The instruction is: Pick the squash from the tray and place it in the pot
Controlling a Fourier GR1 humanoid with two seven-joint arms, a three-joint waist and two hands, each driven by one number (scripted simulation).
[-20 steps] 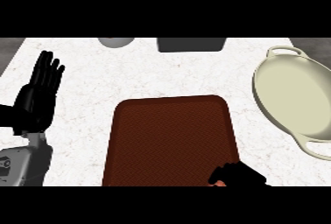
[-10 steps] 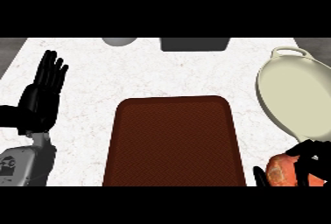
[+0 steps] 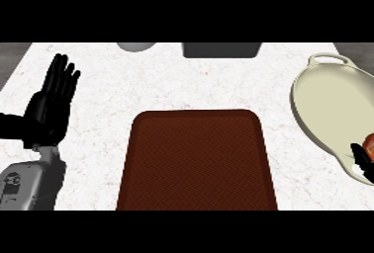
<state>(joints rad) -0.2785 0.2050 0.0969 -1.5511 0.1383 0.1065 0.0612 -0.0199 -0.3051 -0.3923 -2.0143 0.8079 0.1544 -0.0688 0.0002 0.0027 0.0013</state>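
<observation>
A brown tray (image 3: 197, 163) lies in the middle of the white counter with nothing on it. The cream oval pot (image 3: 329, 104) stands at the right, a handle at its far end. Over the pot's near rim, at the view's right edge, a sliver of the orange squash (image 3: 369, 147) shows, and the black fingers of my right hand (image 3: 360, 157) curl round it. Most of that hand and the squash is cut off by the edge. My left hand (image 3: 47, 111) rests open at the far left, fingers up.
At the counter's back edge sit a grey round object (image 3: 136, 46) and a dark grey rectangular one (image 3: 221, 49). White counter lies between the tray and the pot.
My right hand has carried the squash from the tray's near right corner rightwards and up to the pot's near rim, mostly out of view. The left hand has not moved.
</observation>
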